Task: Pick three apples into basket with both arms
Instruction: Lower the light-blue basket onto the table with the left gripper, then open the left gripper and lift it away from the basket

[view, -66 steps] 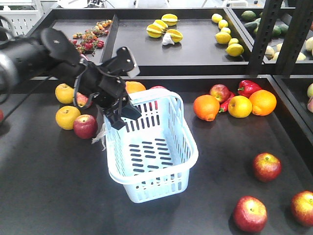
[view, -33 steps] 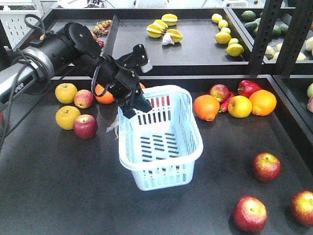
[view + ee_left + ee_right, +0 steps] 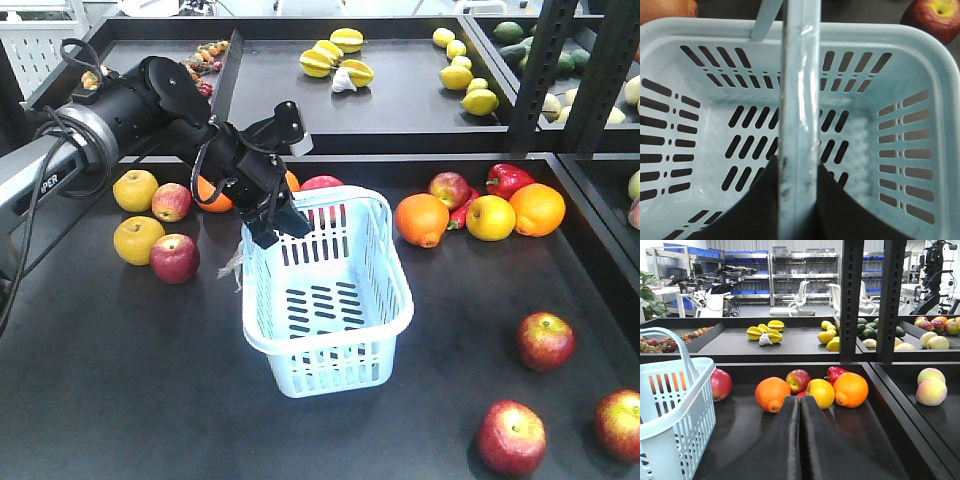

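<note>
The basket (image 3: 330,300) sits in the middle of the dark table (image 3: 120,400), long side running away from me. The left wrist view shows its slotted floor plainly. I cannot tell from here whether it rests flat or is tipped up a little. The left arm (image 3: 130,110) reaches in from the left, over the fruit lying on that side. The left gripper (image 3: 272,218) is clamped tight on the basket's handle (image 3: 799,75) at the far end, a black finger pressed to each side of the pale bar. The right gripper (image 3: 800,405) is out of the front view. Its own camera shows both fingers squeezed together with nothing between them, low over the table to the right of the basket. Three apples lie loose toward the near right corner, well apart from the basket: the closest apple (image 3: 546,341), the front apple (image 3: 511,436) and the corner apple (image 3: 619,424).
</note>
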